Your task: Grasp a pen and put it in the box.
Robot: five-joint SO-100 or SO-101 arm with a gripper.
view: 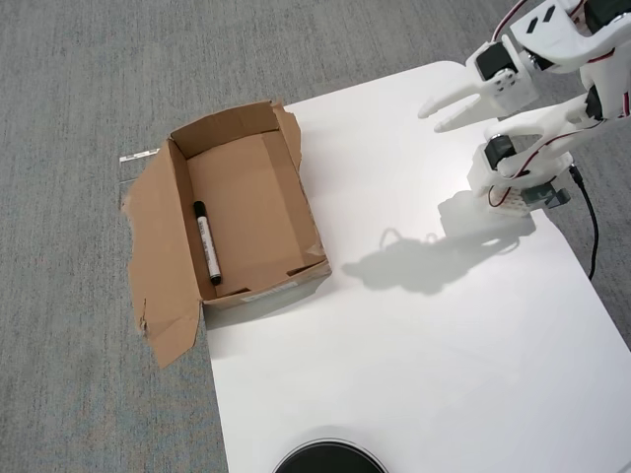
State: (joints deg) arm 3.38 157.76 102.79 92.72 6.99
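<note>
A pen point(207, 242) with a white barrel and black cap lies inside the open cardboard box point(251, 133), along its left wall. The box stands at the left edge of the white table point(414, 325). My white gripper point(430, 118) is at the upper right, well to the right of the box and raised above the table. Its fingers point(449, 97) point left, are slightly apart and hold nothing.
The arm's base point(523, 182) with a black cable point(590, 222) sits at the table's right edge. A black round object point(328, 460) shows at the bottom edge. Grey carpet point(79, 99) surrounds the table. A torn box flap point(163, 286) spreads out to the left.
</note>
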